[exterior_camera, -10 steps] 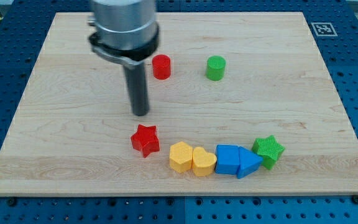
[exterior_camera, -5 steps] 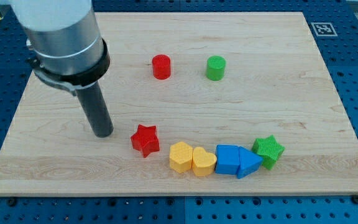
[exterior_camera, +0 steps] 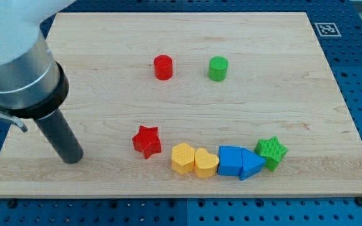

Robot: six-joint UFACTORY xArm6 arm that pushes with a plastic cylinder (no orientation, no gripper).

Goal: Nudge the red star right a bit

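Note:
The red star point(exterior_camera: 147, 140) lies on the wooden board point(exterior_camera: 281, 81), left of centre and toward the view's bottom. My tip point(exterior_camera: 73, 159) rests on the board well to the star's left and slightly lower, with a clear gap between them. The rod rises from the tip up to the left into the grey arm body at the view's left edge.
A row of blocks curves off to the star's lower right: a yellow hexagon point(exterior_camera: 183, 158), a yellow heart point(exterior_camera: 206, 163), a blue cube point(exterior_camera: 229, 161), a blue triangle point(exterior_camera: 251, 165) and a green star point(exterior_camera: 271, 152). A red cylinder point(exterior_camera: 163, 67) and a green cylinder point(exterior_camera: 218, 68) stand near the top.
My tip has moved from above the red star down and to the view's left, ending well left of the star. No block has moved.

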